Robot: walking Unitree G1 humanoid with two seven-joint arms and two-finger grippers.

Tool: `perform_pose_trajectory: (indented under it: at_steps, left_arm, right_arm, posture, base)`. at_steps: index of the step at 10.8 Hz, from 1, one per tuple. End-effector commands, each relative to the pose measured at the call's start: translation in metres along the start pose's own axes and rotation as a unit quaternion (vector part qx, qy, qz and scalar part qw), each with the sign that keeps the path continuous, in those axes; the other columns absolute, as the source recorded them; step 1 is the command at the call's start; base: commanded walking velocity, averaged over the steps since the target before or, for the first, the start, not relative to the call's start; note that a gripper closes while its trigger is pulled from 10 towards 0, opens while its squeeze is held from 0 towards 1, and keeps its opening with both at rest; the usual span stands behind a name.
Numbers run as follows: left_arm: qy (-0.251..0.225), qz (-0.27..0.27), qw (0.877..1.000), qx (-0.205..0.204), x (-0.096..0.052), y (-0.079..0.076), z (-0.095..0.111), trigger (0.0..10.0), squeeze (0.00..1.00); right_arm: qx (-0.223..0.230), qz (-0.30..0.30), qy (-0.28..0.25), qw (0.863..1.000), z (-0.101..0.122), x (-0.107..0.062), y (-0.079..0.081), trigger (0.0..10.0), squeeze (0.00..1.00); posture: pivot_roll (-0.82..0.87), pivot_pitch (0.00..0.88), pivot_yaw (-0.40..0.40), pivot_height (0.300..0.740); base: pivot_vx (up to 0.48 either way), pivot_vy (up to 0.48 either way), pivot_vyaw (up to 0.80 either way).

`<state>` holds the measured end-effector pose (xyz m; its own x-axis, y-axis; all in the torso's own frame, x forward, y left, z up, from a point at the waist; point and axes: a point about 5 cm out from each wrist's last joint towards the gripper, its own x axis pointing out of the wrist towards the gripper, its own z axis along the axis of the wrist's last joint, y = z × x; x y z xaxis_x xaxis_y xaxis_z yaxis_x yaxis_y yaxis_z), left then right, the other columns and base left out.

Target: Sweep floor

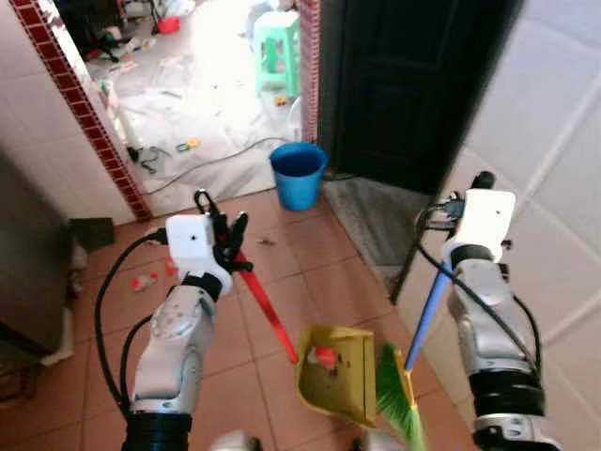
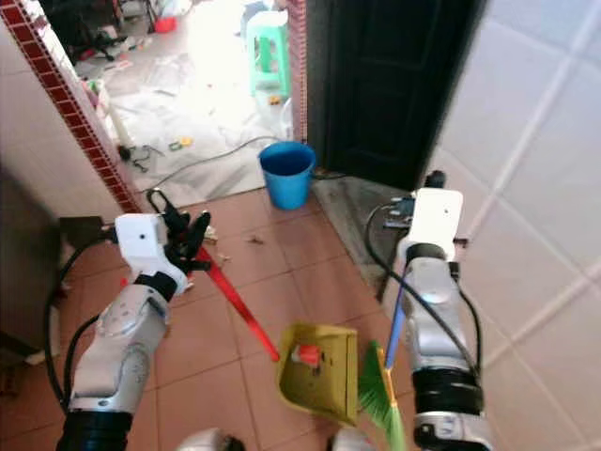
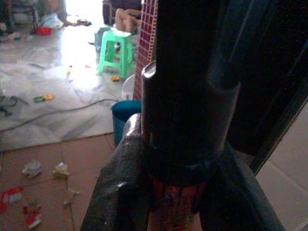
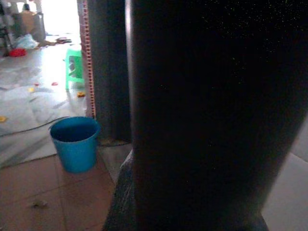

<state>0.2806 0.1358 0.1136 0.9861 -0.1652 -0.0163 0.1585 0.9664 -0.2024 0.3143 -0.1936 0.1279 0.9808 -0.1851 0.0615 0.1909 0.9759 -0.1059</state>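
Observation:
My left gripper (image 1: 227,241) is shut on the red handle (image 1: 269,316) of a yellow-green dustpan (image 1: 349,387) that rests on the terracotta tiles in front of me. A red scrap (image 1: 325,357) lies in the pan. My right gripper (image 1: 472,191) is shut on the blue handle (image 1: 430,315) of a broom, held upright beside the right wall. Its green bristles (image 1: 399,396) touch the pan's right edge. In the left wrist view the fingers (image 3: 120,192) clamp the red handle (image 3: 175,214). Loose litter (image 1: 144,280) lies on the tiles to my left.
A blue bucket (image 1: 299,174) stands ahead at the doorway, by a dark door (image 1: 413,85). A white tiled wall (image 1: 554,141) runs close on the right. Beyond the opening are a green stool (image 1: 278,47), a cable (image 1: 216,155) and scattered scraps. A dark cabinet (image 1: 28,263) stands at left.

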Motion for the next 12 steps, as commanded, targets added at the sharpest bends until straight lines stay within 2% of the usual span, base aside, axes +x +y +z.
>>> perform_pose_trajectory:
  at_steps: [1,2,3,5,6,9,12]
  left_arm:
    - [-0.031,0.015,0.999,0.009,0.003,0.009,0.016,10.0,0.00]
    - [-0.039,0.020,0.999,0.013,0.004,0.012,0.019,10.0,0.00]
    - [-0.050,0.025,0.998,0.036,0.005,0.015,0.022,10.0,0.00]
    - [-0.079,0.053,0.995,0.014,0.008,0.025,0.039,10.0,0.00]
    - [-0.105,0.073,0.992,0.005,0.013,0.032,0.055,10.0,0.00]
    - [-0.145,0.098,0.985,0.010,0.020,0.042,0.078,10.0,0.00]
    - [-0.161,0.106,0.981,0.006,0.025,0.043,0.088,10.0,0.00]
  right_arm:
    - [0.008,0.011,-0.011,1.000,0.006,0.003,0.008,10.0,0.00]
    - [0.007,0.012,-0.010,1.000,0.006,0.003,0.008,10.0,0.00]
    - [0.007,0.015,-0.010,1.000,0.006,0.003,0.008,10.0,0.00]
    - [0.004,0.015,-0.004,1.000,0.002,0.002,0.008,10.0,0.00]
    - [0.003,0.016,-0.002,1.000,0.002,0.002,0.009,10.0,0.00]
    - [0.001,0.015,-0.004,1.000,0.003,0.004,0.009,10.0,0.00]
    - [-0.002,0.016,-0.002,1.000,0.002,0.003,0.009,10.0,0.00]
  posture:
    - [-0.09,0.000,0.053,0.740]
    - [-0.09,0.000,0.053,0.740]
    - [-0.09,0.000,0.051,0.740]
    - [-0.09,0.000,0.045,0.740]
    - [-0.09,0.000,0.046,0.740]
    - [-0.09,0.000,0.050,0.740]
    - [-0.10,0.000,0.045,0.740]
  base:
    - [0.000,0.000,0.00]
    - [0.000,0.000,0.00]
    - [0.000,0.000,0.00]
    - [0.000,0.000,0.00]
    - [0.000,0.000,0.00]
    - [0.000,0.000,0.00]
    - [0.185,0.000,0.00]
